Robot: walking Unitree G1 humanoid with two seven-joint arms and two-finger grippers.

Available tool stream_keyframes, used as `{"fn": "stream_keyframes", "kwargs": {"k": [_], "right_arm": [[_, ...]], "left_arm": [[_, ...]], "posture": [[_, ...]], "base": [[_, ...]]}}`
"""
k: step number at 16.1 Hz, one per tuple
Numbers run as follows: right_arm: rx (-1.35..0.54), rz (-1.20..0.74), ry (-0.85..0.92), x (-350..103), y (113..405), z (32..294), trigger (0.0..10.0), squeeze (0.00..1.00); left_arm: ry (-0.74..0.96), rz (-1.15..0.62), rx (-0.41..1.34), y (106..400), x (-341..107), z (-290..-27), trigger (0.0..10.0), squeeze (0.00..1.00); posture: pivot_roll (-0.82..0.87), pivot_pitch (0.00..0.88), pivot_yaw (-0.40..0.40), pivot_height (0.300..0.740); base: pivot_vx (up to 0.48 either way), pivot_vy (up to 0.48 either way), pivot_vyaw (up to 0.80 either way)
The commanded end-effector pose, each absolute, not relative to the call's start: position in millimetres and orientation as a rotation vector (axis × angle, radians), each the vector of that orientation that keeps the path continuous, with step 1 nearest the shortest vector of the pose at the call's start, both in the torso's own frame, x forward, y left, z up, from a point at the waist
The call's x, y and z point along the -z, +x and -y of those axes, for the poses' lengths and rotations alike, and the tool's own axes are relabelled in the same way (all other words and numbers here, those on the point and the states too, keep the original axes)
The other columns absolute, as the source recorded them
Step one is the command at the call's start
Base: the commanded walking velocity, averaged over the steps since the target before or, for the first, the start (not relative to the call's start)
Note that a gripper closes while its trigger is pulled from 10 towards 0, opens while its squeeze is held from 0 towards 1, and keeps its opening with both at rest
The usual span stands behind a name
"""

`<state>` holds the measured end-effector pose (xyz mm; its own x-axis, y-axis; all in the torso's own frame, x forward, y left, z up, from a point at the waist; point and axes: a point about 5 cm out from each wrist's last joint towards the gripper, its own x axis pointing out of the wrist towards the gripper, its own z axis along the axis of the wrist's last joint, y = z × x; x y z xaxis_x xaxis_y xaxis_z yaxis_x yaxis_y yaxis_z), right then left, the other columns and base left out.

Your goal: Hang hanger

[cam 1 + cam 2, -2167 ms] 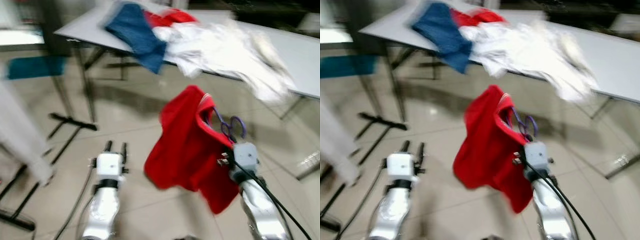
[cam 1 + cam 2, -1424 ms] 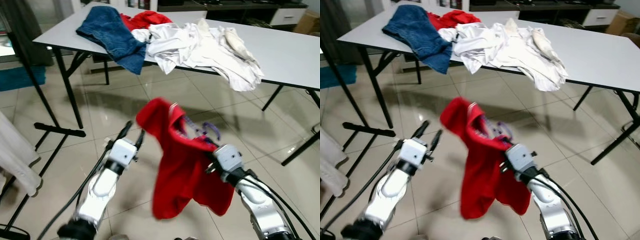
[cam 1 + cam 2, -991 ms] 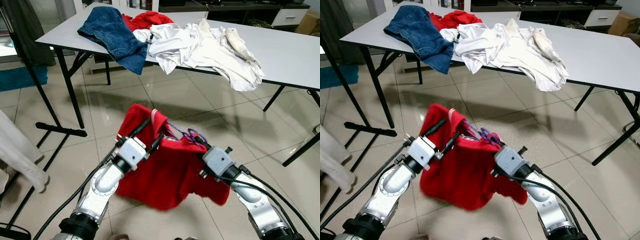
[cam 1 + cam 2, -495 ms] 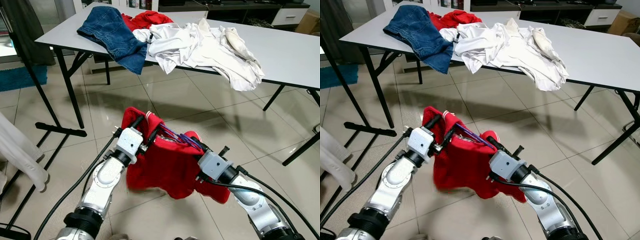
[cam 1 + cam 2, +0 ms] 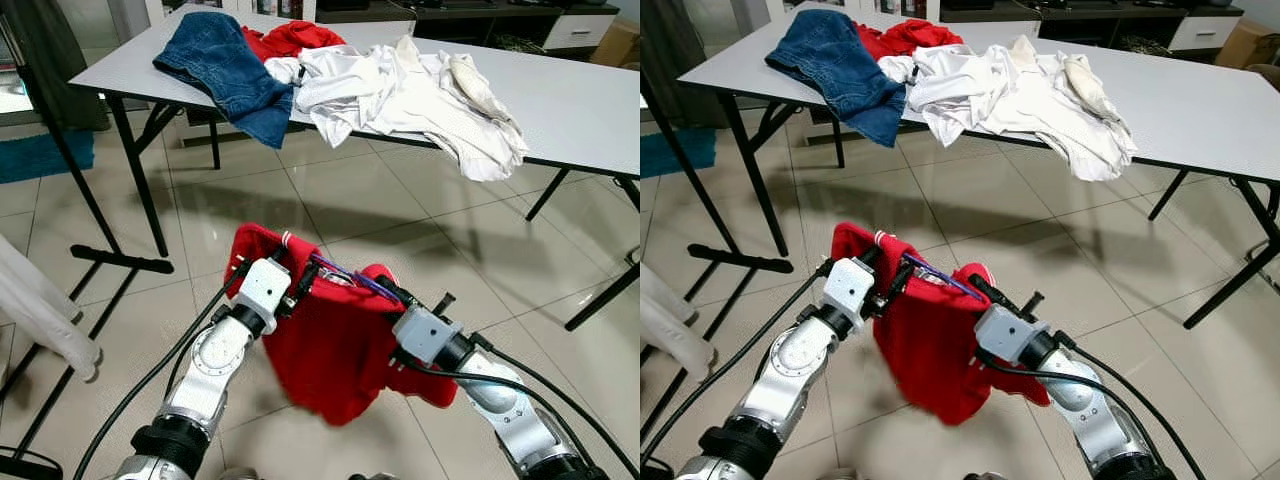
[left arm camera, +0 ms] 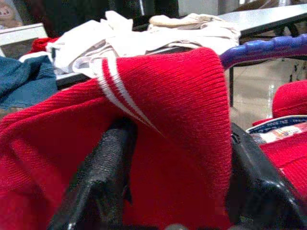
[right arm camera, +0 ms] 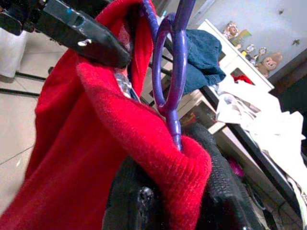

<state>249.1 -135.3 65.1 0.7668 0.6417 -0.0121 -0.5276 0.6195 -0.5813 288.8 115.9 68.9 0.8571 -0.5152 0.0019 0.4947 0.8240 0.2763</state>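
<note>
Above the tiled floor (image 5: 420, 210), short of the table (image 5: 590, 110): red sweater (image 5: 335, 350) on purple hanger (image 5: 345, 278), pinched by right gripper (image 5: 385, 296) — dressed, not yet hung.

Most of the purple hanger (image 5: 345, 279) is buried inside the red sweater (image 5: 335, 350), with only a short stretch of bar showing between the two grippers. The left gripper (image 5: 288, 268) has its fingertips wrapped in red knit (the wrist view shows cloth bunched between the black fingers). The right gripper (image 5: 383, 290) is likewise swallowed by cloth. The far table (image 5: 590, 110) is cut off at the right edge.
</note>
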Motion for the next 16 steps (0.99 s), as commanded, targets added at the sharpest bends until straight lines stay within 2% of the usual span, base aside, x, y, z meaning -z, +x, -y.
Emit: {"fn": "stream_keyframes", "kwargs": {"k": [1, 7, 11, 16], "right_arm": [[-0.686, 0.294, -0.603, -79.0, 249.9, 132.7, 10.0, 0.00], [-0.641, 0.240, -0.601, -71.4, 251.9, 139.7, 10.0, 0.00], [-0.623, 0.231, -0.587, -70.6, 252.6, 142.5, 10.0, 0.00], [-0.619, 0.245, -0.571, -73.7, 253.2, 143.2, 10.0, 0.00]], "left_arm": [[0.271, 0.068, 0.574, 287.1, -67.7, -109.9, 0.0, 0.00], [0.116, 0.101, 0.550, 285.6, -75.5, -109.6, 0.0, 0.00], [-0.016, 0.103, 0.469, 291.6, -82.1, -119.7, 0.0, 0.00], [-0.076, 0.097, 0.412, 295.2, -85.0, -126.9, 0.0, 0.00]], "posture": [[0.21, 0.030, -0.045, 0.740], [0.21, 0.031, -0.040, 0.740], [0.21, 0.032, -0.037, 0.740], [0.21, 0.030, -0.038, 0.740]], "base": [[0.000, 0.000, 0.00], [0.000, 0.000, 0.00], [0.000, 0.000, 0.00], [0.000, 0.000, 0.00]]}}
